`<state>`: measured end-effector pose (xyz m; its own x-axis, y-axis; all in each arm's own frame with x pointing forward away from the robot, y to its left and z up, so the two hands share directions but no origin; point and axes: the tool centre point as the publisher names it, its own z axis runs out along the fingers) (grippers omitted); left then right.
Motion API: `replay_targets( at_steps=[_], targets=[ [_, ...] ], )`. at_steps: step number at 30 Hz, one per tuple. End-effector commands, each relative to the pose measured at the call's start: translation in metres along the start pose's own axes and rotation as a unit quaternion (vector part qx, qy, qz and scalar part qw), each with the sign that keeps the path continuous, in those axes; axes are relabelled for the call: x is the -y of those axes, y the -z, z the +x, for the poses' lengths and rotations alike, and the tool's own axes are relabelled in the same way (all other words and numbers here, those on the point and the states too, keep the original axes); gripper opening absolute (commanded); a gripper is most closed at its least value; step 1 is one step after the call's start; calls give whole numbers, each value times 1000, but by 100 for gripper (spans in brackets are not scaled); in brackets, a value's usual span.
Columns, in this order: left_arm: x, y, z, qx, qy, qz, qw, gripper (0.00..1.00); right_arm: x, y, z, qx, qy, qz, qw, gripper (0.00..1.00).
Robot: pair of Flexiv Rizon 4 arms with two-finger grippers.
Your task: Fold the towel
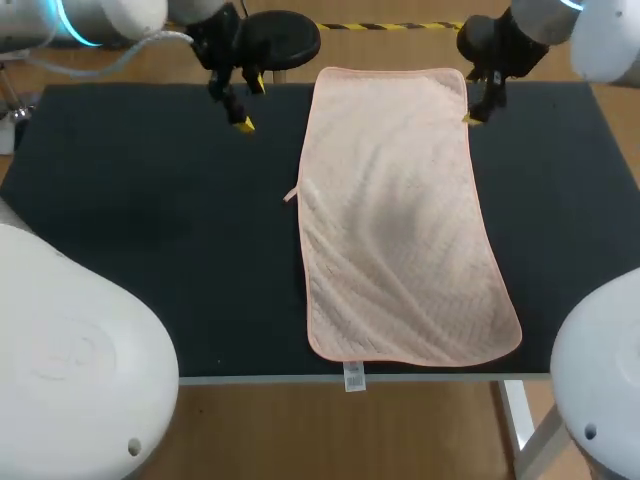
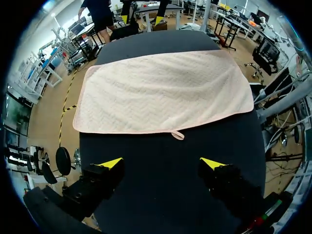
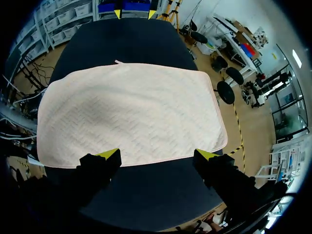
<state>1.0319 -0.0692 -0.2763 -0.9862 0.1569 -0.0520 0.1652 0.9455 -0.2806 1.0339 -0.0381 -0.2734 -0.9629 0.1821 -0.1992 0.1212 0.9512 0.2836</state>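
Bulky white arm casings (image 1: pixel 70 350) filled both near corners of the head view, and between them the pink towel (image 1: pixel 400 220) lay flat on the black table (image 1: pixel 120 200). It ran lengthwise from far edge to near edge, with a white tag (image 1: pixel 353 377) hanging over the front. A small loop (image 1: pixel 291 195) poked out of its left side. Up at the far end the left gripper (image 1: pixel 250 103) hung over bare table, apart from the cloth, while the right gripper (image 1: pixel 480 100) sat just beside the towel's far right corner.

Over to the left wrist: the left gripper (image 2: pixel 162 163) was spread wide with nothing between its yellow tips (just dark table (image 2: pixel 170 195) below). The towel (image 2: pixel 165 90) lay ahead, its loop (image 2: pixel 178 135) pointing toward the fingers.

On the right wrist view, the right gripper (image 3: pixel 158 156) was wide open too, and the towel (image 3: pixel 131 112) stretched out ahead. Its nearest edge ran right across the gap between the tips, but nothing was clamped.
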Motion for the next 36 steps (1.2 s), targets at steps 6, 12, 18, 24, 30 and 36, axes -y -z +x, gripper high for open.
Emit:
replay_targets(
  at_steps=[6,12,18,24,30,36],
  targets=[
    [16,-46,-10,-33,48,-54,997,100,0,-16,17,-30,-14,110,993,100],
    [31,-68,-4,-37,68,-64,995,100,12,-31,29,-14,-30,100,994,100],
    [40,-84,3,-34,93,-81,992,100,28,-37,33,-1,-33,85,996,100],
    [46,-106,12,-37,100,-88,990,100,41,-49,37,-12,-12,85,996,100],
    [46,-128,16,-36,81,-87,992,100,49,-65,40,-27,-5,90,996,100],
    [39,-147,10,-34,74,-96,992,100,54,-82,47,-38,6,102,994,100]
  ],
)
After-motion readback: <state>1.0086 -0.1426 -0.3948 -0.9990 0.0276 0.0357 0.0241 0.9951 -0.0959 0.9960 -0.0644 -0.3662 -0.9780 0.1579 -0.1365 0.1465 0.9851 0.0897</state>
